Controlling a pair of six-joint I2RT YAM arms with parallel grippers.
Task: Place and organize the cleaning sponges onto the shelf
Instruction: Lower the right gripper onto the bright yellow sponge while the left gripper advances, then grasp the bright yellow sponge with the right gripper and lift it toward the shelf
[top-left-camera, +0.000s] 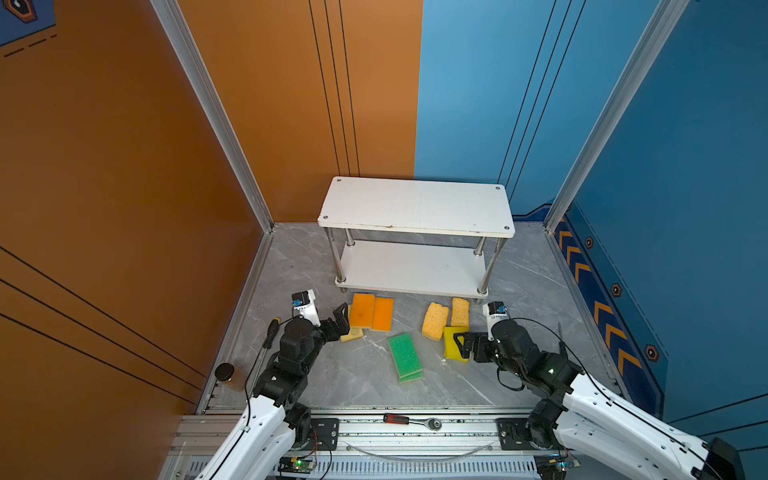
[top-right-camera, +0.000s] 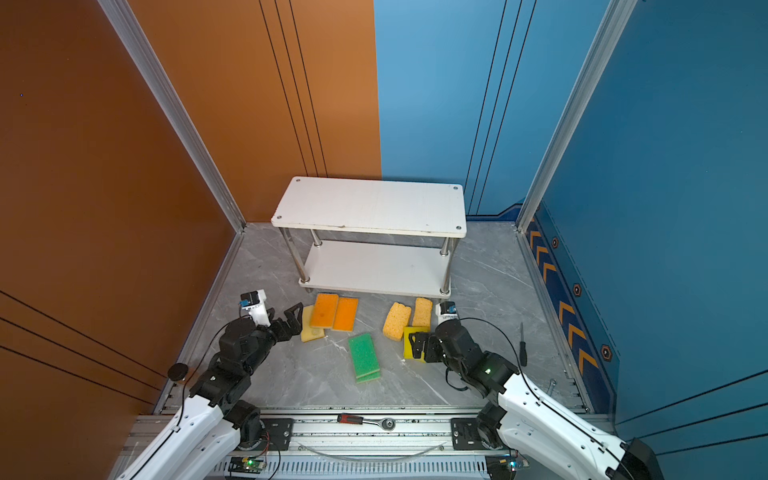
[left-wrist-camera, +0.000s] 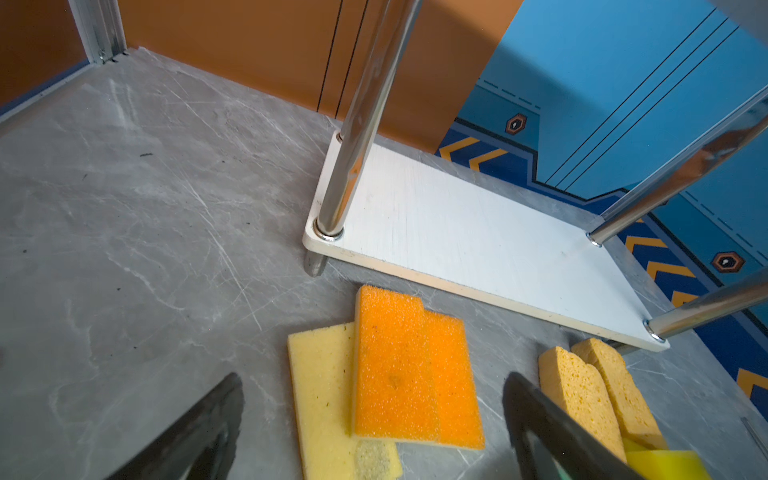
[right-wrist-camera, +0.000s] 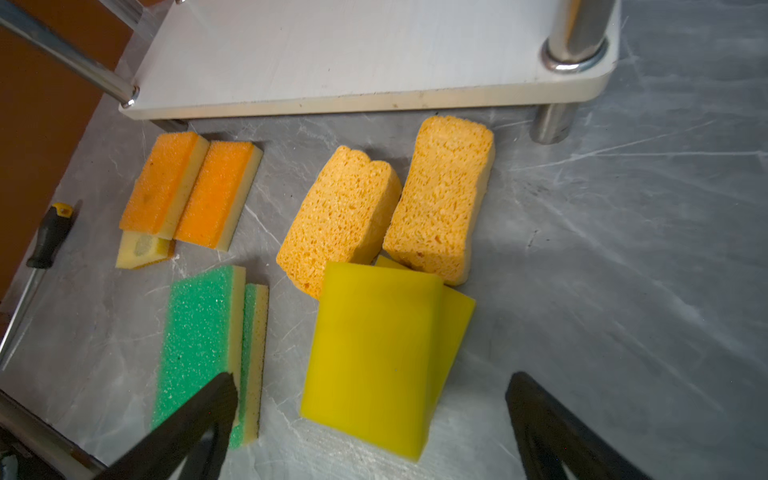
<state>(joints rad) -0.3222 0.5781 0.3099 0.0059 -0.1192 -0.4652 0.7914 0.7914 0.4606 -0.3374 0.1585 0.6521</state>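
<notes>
Black right claw (right-wrist-camera: 372, 381), smooth yellow slabs (right-wrist-camera: 374, 324), porous rounded sponges (right-wrist-camera: 340, 216)

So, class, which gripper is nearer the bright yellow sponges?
Right. The right gripper is directly over the bright yellow sponges; the left gripper is far off, beside the orange-topped sponges.

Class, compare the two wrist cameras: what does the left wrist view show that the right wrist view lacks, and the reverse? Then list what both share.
Only the left wrist view: the blue wall. Only the right wrist view: a black-handled screwdriver. Both: an enclosure corner post, the green-topped sponges (just a sliver in the left), the shelf's lower board, the orange-topped sponges, the porous sponges and the bright yellow sponges, of which the left wrist view catches just a corner.
</notes>
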